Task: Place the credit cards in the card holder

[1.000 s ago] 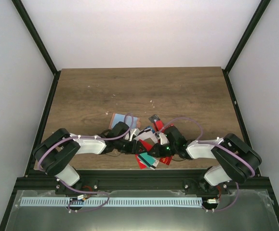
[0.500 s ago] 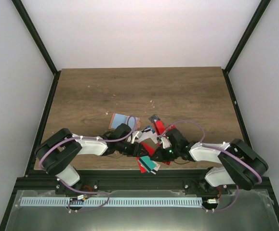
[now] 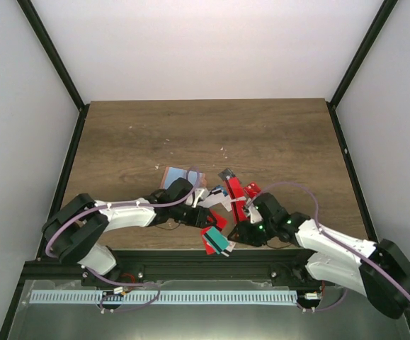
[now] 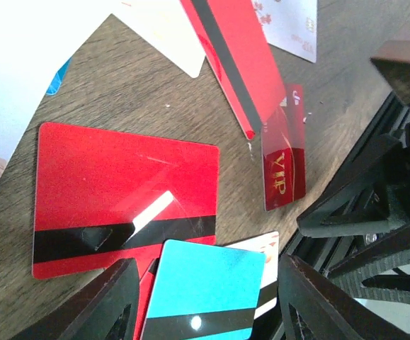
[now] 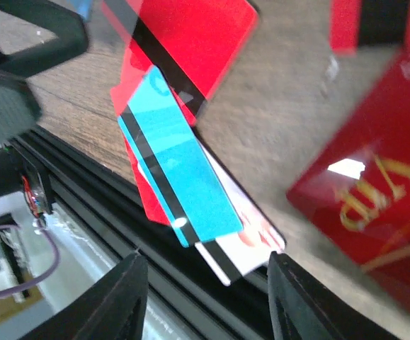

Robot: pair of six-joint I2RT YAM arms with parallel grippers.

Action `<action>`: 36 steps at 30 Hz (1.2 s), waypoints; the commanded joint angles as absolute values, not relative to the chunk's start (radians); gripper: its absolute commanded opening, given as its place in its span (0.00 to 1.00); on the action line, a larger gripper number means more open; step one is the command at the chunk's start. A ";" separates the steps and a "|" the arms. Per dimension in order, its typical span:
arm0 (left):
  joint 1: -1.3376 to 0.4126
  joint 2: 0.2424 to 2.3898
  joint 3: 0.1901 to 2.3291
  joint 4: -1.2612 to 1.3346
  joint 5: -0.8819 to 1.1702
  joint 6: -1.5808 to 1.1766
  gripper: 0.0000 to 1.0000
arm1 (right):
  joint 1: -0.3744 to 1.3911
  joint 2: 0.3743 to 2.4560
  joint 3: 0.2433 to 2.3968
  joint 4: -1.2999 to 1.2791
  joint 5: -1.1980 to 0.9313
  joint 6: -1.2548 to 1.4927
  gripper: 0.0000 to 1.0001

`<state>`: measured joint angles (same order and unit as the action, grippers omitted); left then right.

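Several credit cards lie piled at the near table edge, mostly red. A teal card with a black stripe overhangs that edge on a white card. It shows in the left wrist view and the right wrist view. The light blue card holder with salmon-brown edges lies just behind the pile, partly under a cable. My left gripper is open and empty above the teal card. My right gripper is open and empty beside it.
A red card with a black stripe and a dark red VIP card lie flat on the wood. A long red card leans tilted. The black frame rail runs along the near edge.
My right arm has swung out to the right and its gripper has drawn back toward the near edge. My left gripper has stayed nearly still over the pile.
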<state>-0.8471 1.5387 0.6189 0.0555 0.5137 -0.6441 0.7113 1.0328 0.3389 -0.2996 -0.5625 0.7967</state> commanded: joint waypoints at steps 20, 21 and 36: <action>-0.927 1.570 0.620 0.026 0.582 -0.538 0.46 | 0.815 0.980 0.075 0.067 -0.594 1.225 0.48; -0.929 1.581 0.620 0.027 0.581 -0.537 0.46 | 0.814 0.990 0.068 0.094 -0.590 1.234 0.48; -0.955 1.613 0.594 0.060 0.583 -0.558 0.45 | 0.815 1.116 0.032 0.389 -0.583 1.280 0.21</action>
<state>-0.9463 1.6009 0.6182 0.0525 0.5819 -0.5499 0.8150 1.1057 0.0437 0.2939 -0.6266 1.2713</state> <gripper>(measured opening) 0.449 0.254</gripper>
